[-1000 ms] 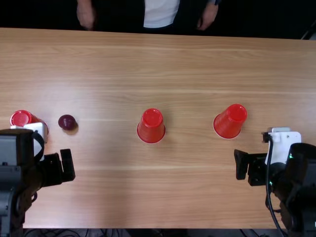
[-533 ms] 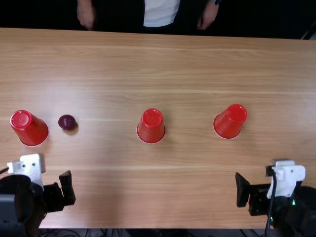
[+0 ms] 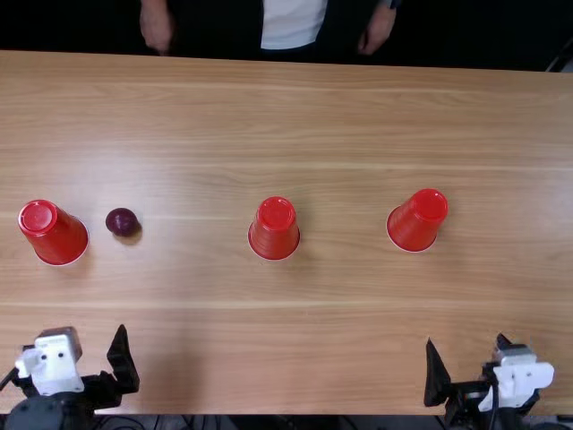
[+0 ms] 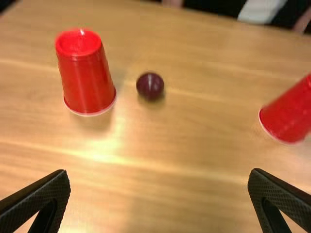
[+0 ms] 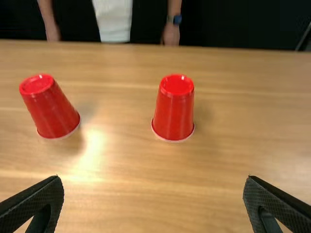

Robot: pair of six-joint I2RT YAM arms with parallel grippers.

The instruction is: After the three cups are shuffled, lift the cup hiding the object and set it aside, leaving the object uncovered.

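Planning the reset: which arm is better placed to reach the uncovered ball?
Probably left: the ball lies directly ahead of the left tool, open and empty; the right tool sits far off.

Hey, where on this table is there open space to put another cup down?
Widest: the far half of the table, beyond the cup row. The near strip before the cups is bare too. Open gaps lie between the ball and middle cup, and between middle cup and right cup. Crowded: the left cup and ball, close but apart.
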